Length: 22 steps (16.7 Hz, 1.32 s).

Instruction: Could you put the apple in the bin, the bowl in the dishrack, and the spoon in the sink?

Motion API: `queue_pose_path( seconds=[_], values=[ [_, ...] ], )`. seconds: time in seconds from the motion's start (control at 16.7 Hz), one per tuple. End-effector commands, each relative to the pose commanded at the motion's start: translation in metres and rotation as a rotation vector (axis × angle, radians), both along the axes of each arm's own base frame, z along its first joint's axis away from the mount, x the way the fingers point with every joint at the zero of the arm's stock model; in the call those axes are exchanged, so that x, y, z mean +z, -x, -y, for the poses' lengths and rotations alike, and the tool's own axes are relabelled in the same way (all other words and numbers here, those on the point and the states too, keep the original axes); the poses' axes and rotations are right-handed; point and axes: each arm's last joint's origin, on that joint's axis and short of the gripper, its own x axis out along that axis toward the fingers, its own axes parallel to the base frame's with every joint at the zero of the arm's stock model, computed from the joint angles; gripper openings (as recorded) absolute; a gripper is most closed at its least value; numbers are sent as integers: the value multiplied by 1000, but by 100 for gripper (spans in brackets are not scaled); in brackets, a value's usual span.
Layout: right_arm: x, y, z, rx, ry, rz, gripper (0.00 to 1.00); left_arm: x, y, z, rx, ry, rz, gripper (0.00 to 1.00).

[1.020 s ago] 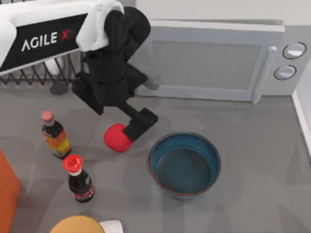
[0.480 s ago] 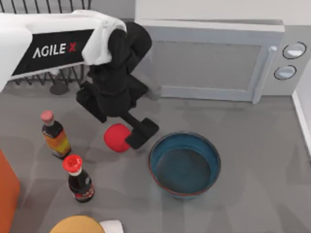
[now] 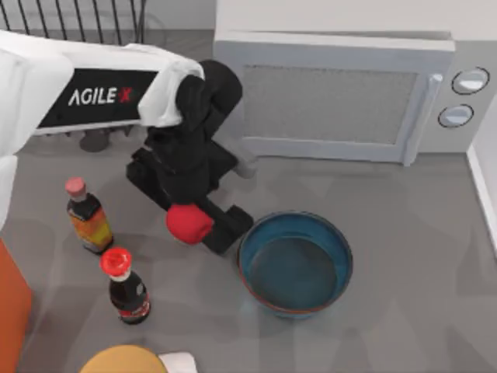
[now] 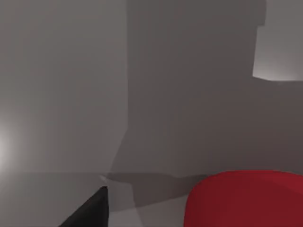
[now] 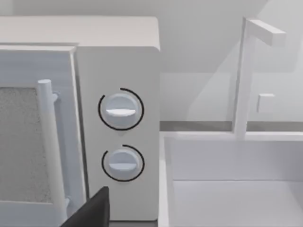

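- Red apple [image 3: 188, 224] between the open fingers of the left gripper [image 3: 200, 227], not yet gripped, just left of the bowl [image 3: 295, 263] and still resting on the grey desk [image 3: 411, 256].
- Same apple [image 4: 246, 201] close under the wrist camera, one dark finger [image 4: 87, 213] beside it.
- Blue-teal bowl upright on the desk, right of the gripper, close to the outer finger but seemingly not touching.
- Black wire dishrack [image 3: 78, 19] at the far left, behind the left arm; white microwave [image 3: 342, 93] along the back.
- Two bottles, one with a pink cap [image 3: 87, 216] and one with a red cap [image 3: 126, 286], standing left of the apple.
- Step in hand, by judgement: lower around the apple and close the fingers to grasp it; orange block at the left edge [image 3: 12, 311] perhaps the bin, not certain.
- For a clean carry afterwards: keep the squeeze steady, lift straight before swinging left, pass above both bottles rather than between them, release only once squarely over the opening.
- Risk: round fruit slipping from a shallow pinch; bottles easily toppled by a low sweep.
- Right arm parked near the microwave dials [image 5: 120, 109] and sink [image 5: 227, 189]; finger state impossible to tell.
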Motion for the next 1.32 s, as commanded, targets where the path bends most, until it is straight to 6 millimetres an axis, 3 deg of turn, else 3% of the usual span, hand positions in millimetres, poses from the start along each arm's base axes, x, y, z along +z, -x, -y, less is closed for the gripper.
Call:
queue_pose_path(
  seconds=[0.78,1.26,1.32],
  values=[
    [0,0,0,0,0,0,100,0,0,0,0,0,0,2],
    [0,0,0,0,0,0,100,0,0,0,0,0,0,0],
    [0,0,0,0,0,0,100,8,0,0,3,9,13,0]
  ],
)
